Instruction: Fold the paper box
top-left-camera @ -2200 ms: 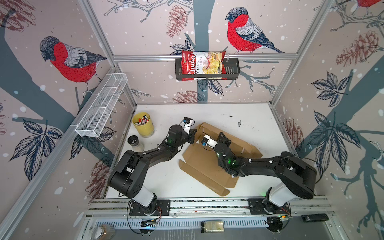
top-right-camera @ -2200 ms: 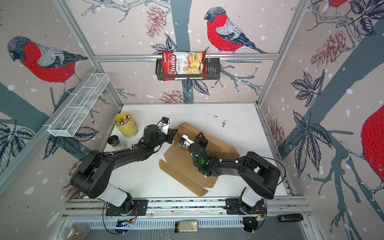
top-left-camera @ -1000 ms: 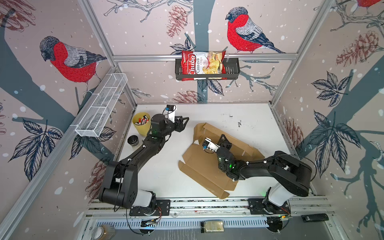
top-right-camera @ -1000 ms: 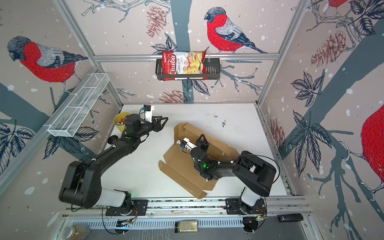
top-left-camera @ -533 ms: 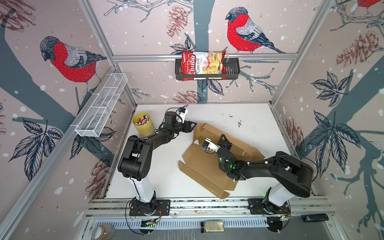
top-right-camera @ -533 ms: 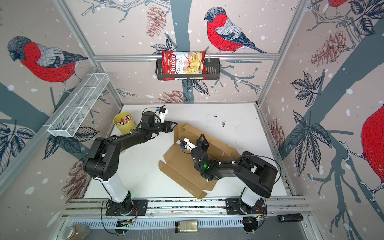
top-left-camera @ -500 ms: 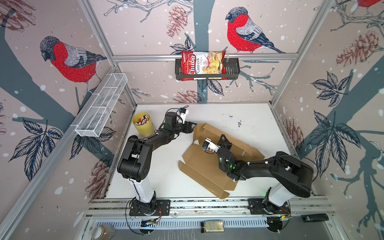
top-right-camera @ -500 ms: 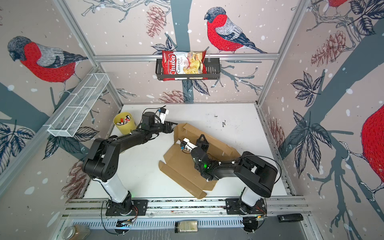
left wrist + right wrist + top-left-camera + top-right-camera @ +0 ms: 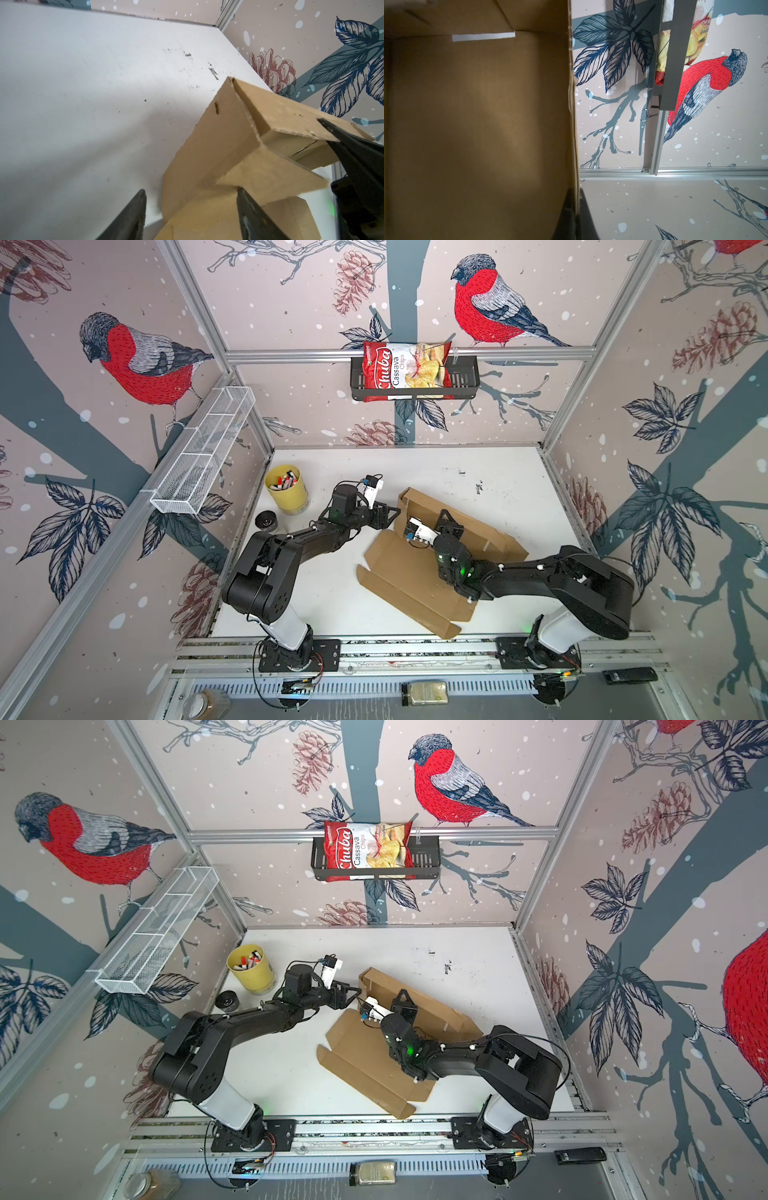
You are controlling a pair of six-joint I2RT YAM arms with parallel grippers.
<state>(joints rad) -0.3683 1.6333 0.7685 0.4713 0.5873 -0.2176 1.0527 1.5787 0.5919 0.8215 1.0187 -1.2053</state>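
White tabletop [image 9: 490,466] fills the floor of the bird-papered cell, bare along the back wall and in front of the left arm. At its left edge stand a yellow cylindrical cup of markers [image 9: 286,494] and, just beside it, a small clear jar with a black round lid [image 9: 267,520]; what the jar holds cannot be told. Next comes the left gripper [image 9: 390,514], low over the table, its jaws spread wide. In the left wrist view the left gripper [image 9: 190,189] faces the raised left corner of the plain brown corrugated-cardboard paper box [image 9: 218,135], holding nothing.

In both top views the paper box [image 9: 405,578] [image 9: 365,1058] lies mid-table, slanting. Its far walls are raised and its near panel lies flat, one corner near the front rail. The right arm hides the box's middle. The right gripper [image 9: 449,521] is closed on a raised wall. The right wrist view shows the cardboard edge [image 9: 572,104] pinched between the dark fingers [image 9: 566,209], which the frame cuts off.
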